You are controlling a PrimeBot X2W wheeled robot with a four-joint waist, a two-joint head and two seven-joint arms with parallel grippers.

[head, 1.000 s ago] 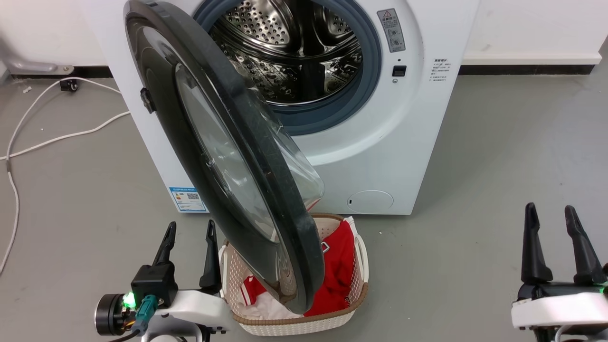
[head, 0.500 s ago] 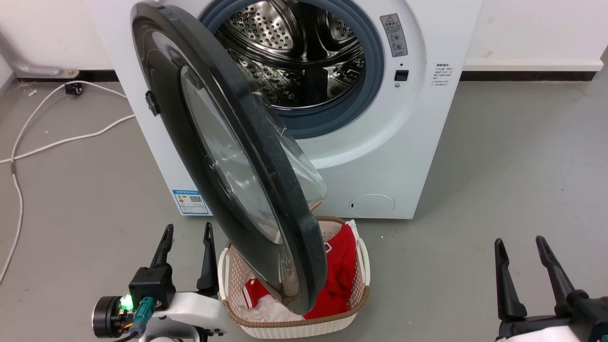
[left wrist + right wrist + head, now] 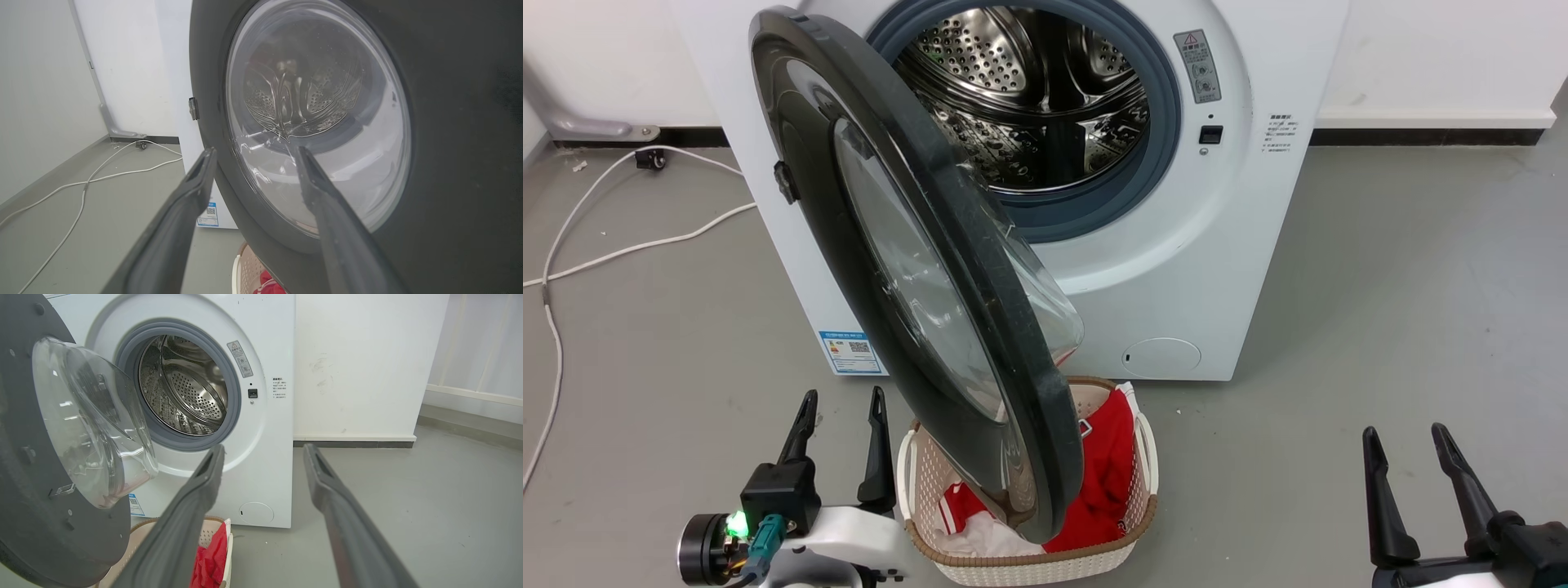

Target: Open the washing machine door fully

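Note:
The white washing machine (image 3: 1176, 269) stands ahead with its steel drum (image 3: 1029, 98) exposed. Its round black door (image 3: 800, 204) with a clear glass bowl (image 3: 1045, 302) hangs swung out toward me, hinged on the left, its lower edge over the basket. My left gripper (image 3: 841, 398) is open at the lower left, just left of the door's lower rim, not touching it. In the left wrist view the door (image 3: 457, 134) looms close beyond the open fingers (image 3: 196, 179). My right gripper (image 3: 1403, 431) is open at the lower right, far from the machine (image 3: 273, 416).
A beige perforated laundry basket (image 3: 964, 559) with red and white clothes (image 3: 1107, 465) sits on the floor under the door. White cables (image 3: 629, 245) trail over the grey floor at left. A white wall (image 3: 1437, 49) runs behind; bare floor lies to the right.
The right gripper has dropped lower in the head view and drawn slightly left. The whole picture has shifted a little, so the camera moved. The door's angle looks unchanged.

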